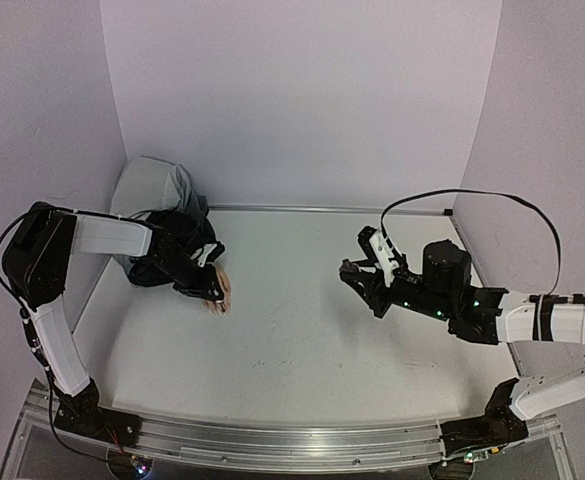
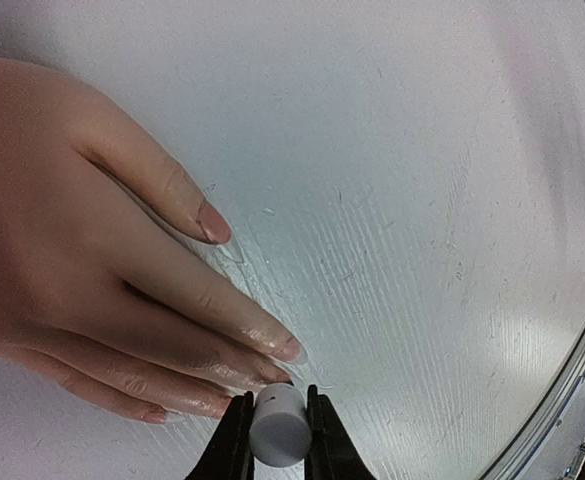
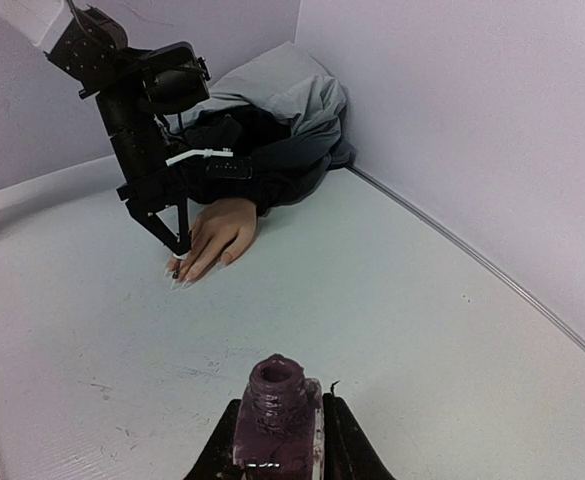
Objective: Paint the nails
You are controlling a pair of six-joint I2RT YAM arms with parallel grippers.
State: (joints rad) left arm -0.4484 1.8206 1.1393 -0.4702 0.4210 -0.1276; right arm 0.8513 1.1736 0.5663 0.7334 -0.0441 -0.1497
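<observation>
The mannequin hand [image 1: 215, 288] is lying on the left of the table [image 1: 302, 340], its sleeve [image 1: 177, 250] running back to a cloth bundle [image 1: 157, 190] in the far left corner. The left gripper [image 3: 180, 246] is pinching a cap [image 2: 277, 425] just beside the nails [image 2: 290, 349]. Well apart to the right, the right gripper [image 1: 357, 275] is gripping a nail-polish bottle [image 3: 277, 405].

Left gripper [image 2: 278, 438] and right gripper [image 3: 278, 442] both clamped.
</observation>
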